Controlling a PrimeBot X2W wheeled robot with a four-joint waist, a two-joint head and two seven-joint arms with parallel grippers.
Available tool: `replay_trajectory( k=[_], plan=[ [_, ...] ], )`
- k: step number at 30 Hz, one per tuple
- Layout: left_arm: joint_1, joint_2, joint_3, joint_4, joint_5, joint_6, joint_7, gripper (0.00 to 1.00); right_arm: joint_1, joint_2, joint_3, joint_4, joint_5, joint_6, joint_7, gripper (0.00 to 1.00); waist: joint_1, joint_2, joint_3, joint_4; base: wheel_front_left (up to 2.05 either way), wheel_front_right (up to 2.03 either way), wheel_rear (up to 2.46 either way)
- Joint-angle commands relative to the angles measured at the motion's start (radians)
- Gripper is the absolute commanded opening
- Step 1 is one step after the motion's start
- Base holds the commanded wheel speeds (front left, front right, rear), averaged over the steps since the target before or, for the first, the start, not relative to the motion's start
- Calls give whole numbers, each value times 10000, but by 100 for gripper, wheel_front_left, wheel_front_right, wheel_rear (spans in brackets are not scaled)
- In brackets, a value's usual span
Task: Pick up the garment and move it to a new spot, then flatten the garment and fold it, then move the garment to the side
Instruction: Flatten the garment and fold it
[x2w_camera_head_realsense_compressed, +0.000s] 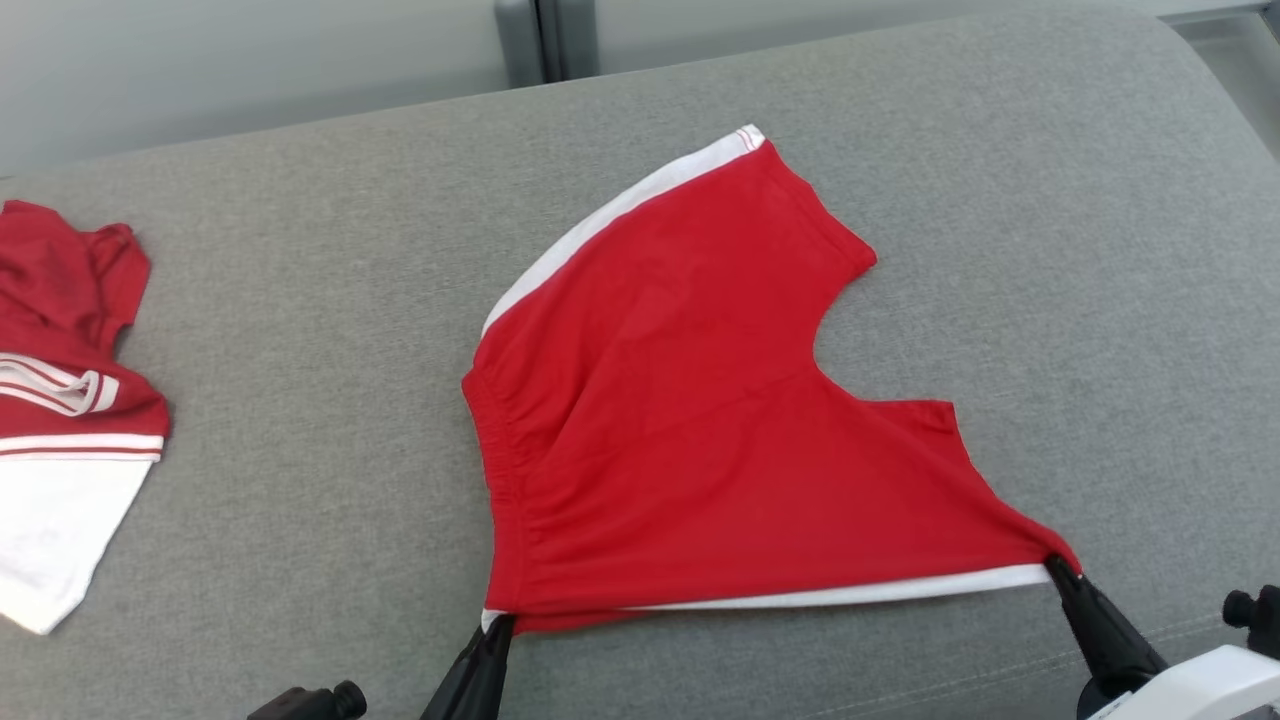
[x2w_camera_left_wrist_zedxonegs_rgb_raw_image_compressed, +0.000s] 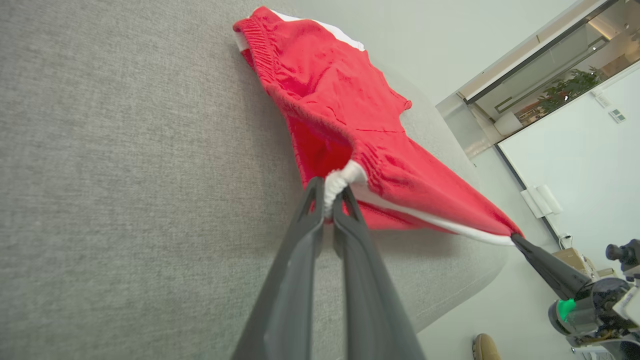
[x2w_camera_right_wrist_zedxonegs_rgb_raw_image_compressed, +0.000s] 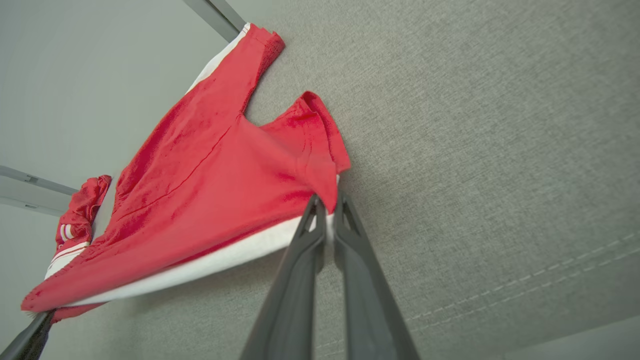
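pinching a bunched knot of white trim at the waistband corner of the red garment (x2w_camera_head_realsense_compressed: 690, 400), our left pincer (x2w_camera_left_wrist_zedxonegs_rgb_raw_image_compressed: 329, 192) has its two dark fingers pressed together on the cloth. our right pincer (x2w_camera_right_wrist_zedxonegs_rgb_raw_image_compressed: 327, 202) is clamped just as tightly on the hem corner of the near leg, where red cloth meets the white side stripe. between the two grips the near edge is stretched taut and sits a little off the grey upholstered surface (x2w_camera_head_realsense_compressed: 300, 300); both wrist views catch the shadow beneath it. the rest of the garment lies flat near the middle of the surface, waistband to our left, far leg toward the back. from the head view we get the whole outline of the shorts. the left wrist view adds the elastic gathers up close, a brown shoe (x2w_camera_left_wrist_zedxonegs_rgb_raw_image_compressed: 486, 346) on the floor past the surface's edge and a potted plant (x2w_camera_left_wrist_zedxonegs_rgb_raw_image_compressed: 572, 87) behind glass. a second red-and-white garment (x2w_camera_head_realsense_compressed: 70, 400) lies crumpled at the surface's left edge, well apart.
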Motion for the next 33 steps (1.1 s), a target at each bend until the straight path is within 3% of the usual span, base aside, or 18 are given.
replay_trajectory(
  k=[1, 7, 13, 19, 23, 27, 33],
  plan=[
    [139, 97, 88, -385, -184, 99, 81, 0, 105, 121, -362, -507, 100, -18, 163, 0, 1, 0, -183, 507, 0, 0, 0],
    [-736, -62, 30, -1269, -535, 188, 845, 0, -1334, 810, -1161, -1384, -510, -13, 1335, 0, 1, 0, 608, 834, 0, 0, 0],
    [-2778, -423, 287, -1582, -860, 425, 1843, 0, -4805, 989, -1642, -630, -1642, -12, 3054, 0, 1, 0, 2040, 1413, 0, 0, 0],
    [-5322, -1135, 507, -394, -1344, 522, 2775, 0, -7954, 1093, -2283, 715, -2917, -10, 4398, 0, 1, 0, 3343, 2210, 0, 0, 0],
    [-6545, -1467, 662, 878, -1245, 524, 2770, 0, -9346, 1249, -2355, 1752, -3627, -10, 4493, 0, 1, 0, 3736, 2442, 0, 0, 0],
    [-7128, -1760, 639, 1787, -1467, 218, 2828, 0, -10191, 1418, -2169, 2725, -4096, -10, 4296, 0, 1, 0, 3863, 2536, 0, 0, 0],
    [-7559, -1807, 640, 2593, -1222, 114, 2594, 0, -10959, 1370, -2065, 3703, -4572, -10, 3707, 0, 1, 0, 4023, 2572, 0, 0, 0]
  ],
)
